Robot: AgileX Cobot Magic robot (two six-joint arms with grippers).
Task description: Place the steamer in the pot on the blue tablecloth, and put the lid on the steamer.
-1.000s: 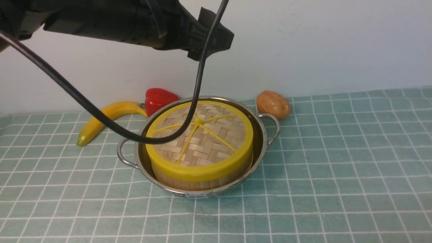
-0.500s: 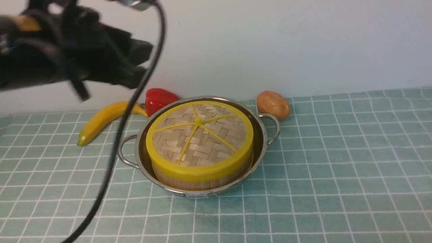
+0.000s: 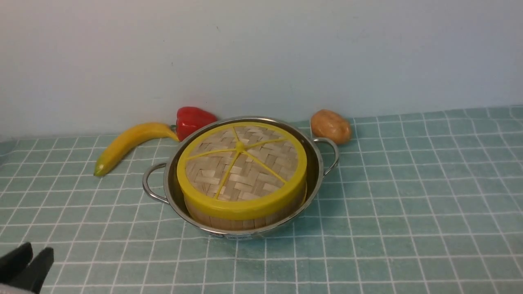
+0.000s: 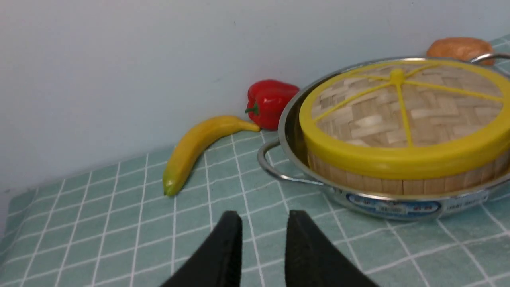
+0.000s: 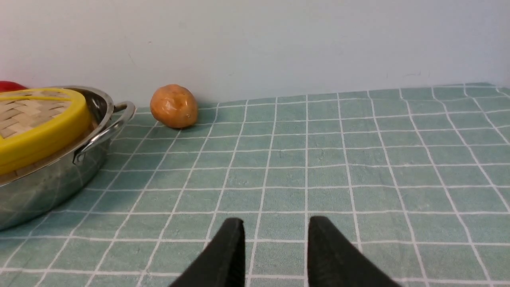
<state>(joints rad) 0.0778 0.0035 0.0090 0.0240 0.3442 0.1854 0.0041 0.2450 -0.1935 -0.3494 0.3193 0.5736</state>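
Only the wall of our steamer (image 3: 245,214) shows under the lid (image 3: 241,167), seated in the pot (image 3: 314,163) on the cloth (image 3: 408,204). Our left hand (image 4: 263,223) and right hand (image 5: 275,231), both cut off, hold nothing, fingers slightly apart.

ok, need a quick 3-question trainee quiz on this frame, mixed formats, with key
1. True or false: the lid sits on the steamer, inside the pot.
2. Which item lies nearest the pot's right handle? A) banana B) red pepper C) potato
3. Fill in: the left gripper holds ____.

Key: 1 true; 2 C; 3 nothing. Its jaws stand a little apart over the blue tablecloth, clear of the pot.
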